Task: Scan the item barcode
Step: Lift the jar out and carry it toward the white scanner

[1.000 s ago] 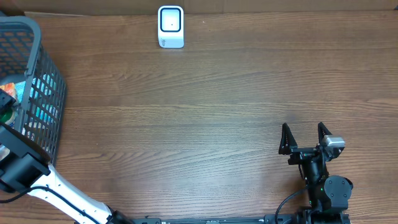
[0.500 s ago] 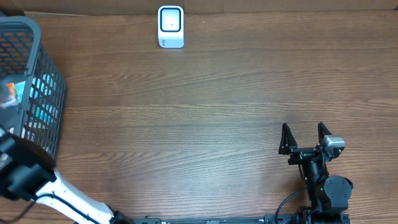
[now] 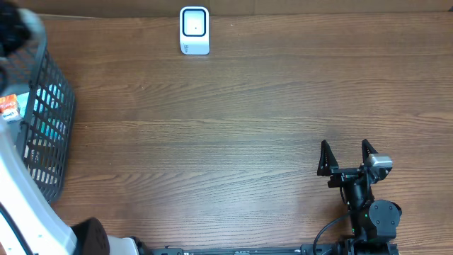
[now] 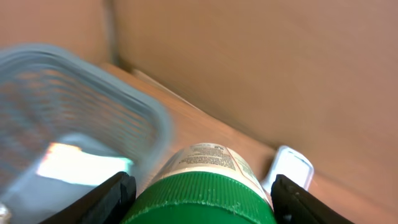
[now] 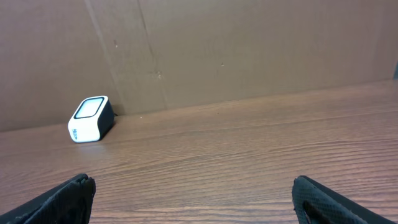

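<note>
**Item: bottle** (image 4: 208,163), white label, green cap (image 4: 199,202). Held in the left gripper (image 4: 202,186), whose fingers (image 4: 118,193) clamp the cap from both sides. Its long axis runs straight out from the gripper, with the cap nearest the wrist and the labelled body pointing away toward the cardboard wall (image 4: 261,68). No barcode can be made out on the blurred label.

**Scanner** (image 4: 289,168): small white box ahead of the left gripper and a little to its right, at the foot of the wall. The bottle is apart from it.

**Basket** (image 4: 124,93): grey mesh, ahead of the left gripper on its left side. The overhead view shows an orange-and-white packet (image 3: 8,106) and something teal (image 3: 46,127) inside, both unclear.

**Right gripper** (image 3: 347,157): jaws spread wide with nothing between them, low over the tabletop (image 3: 248,127) near its front edge. The scanner is far ahead of it to the left.

**Open room:** bare wood lies all round the right gripper, running up to the wall.
</note>
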You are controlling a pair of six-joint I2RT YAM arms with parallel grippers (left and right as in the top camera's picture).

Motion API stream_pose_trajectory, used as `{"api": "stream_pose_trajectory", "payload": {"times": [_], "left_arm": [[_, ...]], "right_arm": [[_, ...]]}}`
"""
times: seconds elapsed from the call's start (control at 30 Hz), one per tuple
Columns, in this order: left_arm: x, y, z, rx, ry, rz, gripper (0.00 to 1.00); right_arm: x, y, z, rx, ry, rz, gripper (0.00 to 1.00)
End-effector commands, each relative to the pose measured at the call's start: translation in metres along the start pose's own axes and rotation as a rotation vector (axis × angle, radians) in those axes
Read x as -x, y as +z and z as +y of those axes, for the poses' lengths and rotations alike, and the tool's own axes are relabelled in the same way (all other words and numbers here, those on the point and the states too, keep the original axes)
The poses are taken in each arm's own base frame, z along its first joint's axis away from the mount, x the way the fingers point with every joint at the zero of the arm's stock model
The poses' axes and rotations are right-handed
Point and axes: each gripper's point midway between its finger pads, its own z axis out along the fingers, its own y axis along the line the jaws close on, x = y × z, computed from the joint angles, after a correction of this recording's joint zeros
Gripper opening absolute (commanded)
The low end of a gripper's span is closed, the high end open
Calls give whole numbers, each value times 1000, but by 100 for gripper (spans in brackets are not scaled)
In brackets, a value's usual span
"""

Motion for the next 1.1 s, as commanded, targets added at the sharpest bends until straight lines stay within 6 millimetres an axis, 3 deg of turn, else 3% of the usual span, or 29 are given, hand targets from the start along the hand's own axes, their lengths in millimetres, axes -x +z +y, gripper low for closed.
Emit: {"api": "stream_pose_trajectory", "payload": {"times": [0.0, 0.03, 0.13, 0.17, 0.5, 0.77, 1.07], "left_arm": [[-22, -10, -47, -107, 44, 64, 56], [-46, -7, -69, -147, 78, 143, 56], [-80, -2, -96, -193, 130, 260, 56], [-105, 3, -116, -222, 171, 342, 56], [-224, 50, -195, -348, 514, 643, 58], [-309, 95, -232, -423, 755, 782, 58], [-366, 128, -259, -465, 833, 819, 57]], "right_arm": [[-2, 0, 1, 6, -2, -3, 100], [-2, 0, 1, 6, -2, -3, 100], [-2, 0, 1, 6, -2, -3, 100], [-2, 0, 1, 6, -2, -3, 100], [-2, 0, 1, 6, -2, -3, 100], [-2, 0, 1, 6, -2, -3, 100], [-2, 0, 1, 6, -2, -3, 100]]}}
